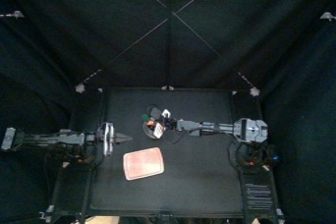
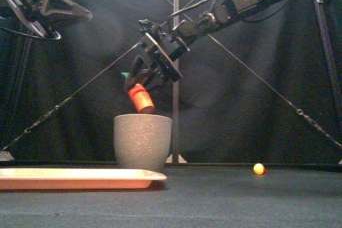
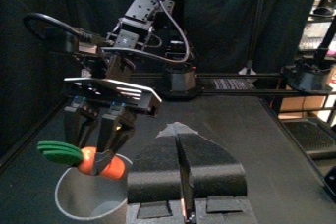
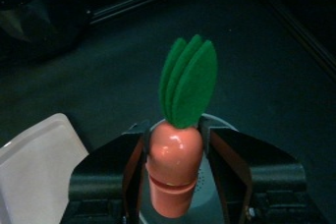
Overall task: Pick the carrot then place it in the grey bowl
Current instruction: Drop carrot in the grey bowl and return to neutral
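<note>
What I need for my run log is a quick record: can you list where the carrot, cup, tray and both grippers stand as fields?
carrot: tilted, gripped by the right gripper, just above the grey cup's mouth
grey cup: upright on the table
pink tray: flat, front left of the cup
small yellow ball: on the table, right of the cup
left gripper: jaws shut, holding nothing, at the table's left
placing: not yet done
</note>
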You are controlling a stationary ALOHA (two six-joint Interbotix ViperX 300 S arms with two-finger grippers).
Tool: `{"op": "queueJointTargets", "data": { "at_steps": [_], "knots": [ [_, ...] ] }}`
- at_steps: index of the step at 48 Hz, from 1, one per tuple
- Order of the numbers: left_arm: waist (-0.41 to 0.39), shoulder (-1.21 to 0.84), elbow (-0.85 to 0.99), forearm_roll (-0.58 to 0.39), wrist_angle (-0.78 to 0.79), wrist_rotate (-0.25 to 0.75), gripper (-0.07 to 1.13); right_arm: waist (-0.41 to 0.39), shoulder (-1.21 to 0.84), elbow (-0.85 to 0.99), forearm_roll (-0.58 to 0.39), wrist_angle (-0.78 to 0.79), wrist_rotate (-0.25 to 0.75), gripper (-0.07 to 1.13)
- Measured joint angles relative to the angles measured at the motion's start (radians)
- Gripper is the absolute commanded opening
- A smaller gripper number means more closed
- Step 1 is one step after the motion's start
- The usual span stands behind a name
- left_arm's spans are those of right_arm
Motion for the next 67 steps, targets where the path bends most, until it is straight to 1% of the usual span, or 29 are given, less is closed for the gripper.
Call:
{"op": "queueJointTargets", "data": {
  "at_steps": [5,8,15,18,24,33,36,46,51,60,67],
  "knots": [
    [0.002,0.000,0.000,0.002,0.000,0.002,-0.01,-0.002,0.000,0.000,-0.008,-0.003,0.009,1.03],
    [0.000,-0.002,0.000,0.002,0.000,0.002,-0.01,-0.002,0.000,0.002,-0.011,-0.005,0.003,1.07],
    [0.002,-0.002,0.003,0.000,0.000,0.002,-0.01,-0.002,0.000,0.021,-0.012,-0.008,0.002,1.03],
    [0.002,-0.002,0.003,0.000,0.000,0.002,-0.01,-0.002,-0.008,0.034,-0.014,-0.009,0.000,1.03],
    [0.002,-0.002,0.006,0.002,0.000,0.002,-0.01,0.002,-0.080,0.087,-0.035,-0.028,0.006,1.03],
    [0.002,-0.005,0.005,0.002,0.000,0.002,-0.01,0.044,-0.268,0.227,-0.048,-0.121,0.014,1.03],
    [0.002,-0.008,0.005,0.002,0.000,0.002,-0.01,0.071,-0.341,0.282,-0.049,-0.141,0.012,1.03],
    [0.003,-0.031,0.005,0.002,0.000,0.002,-0.01,0.140,-0.534,0.462,-0.049,-0.160,0.012,1.03],
    [0.003,-0.040,0.005,0.000,0.000,0.002,-0.01,0.155,-0.637,0.560,-0.051,-0.173,0.014,1.03],
    [0.003,-0.046,0.005,0.002,0.000,0.002,-0.01,0.201,-0.842,0.730,-0.052,-0.250,0.008,1.03],
    [0.005,-0.048,0.005,0.002,0.000,0.002,-0.01,0.207,-1.031,0.848,-0.043,-0.288,0.011,1.03]
  ]
}}
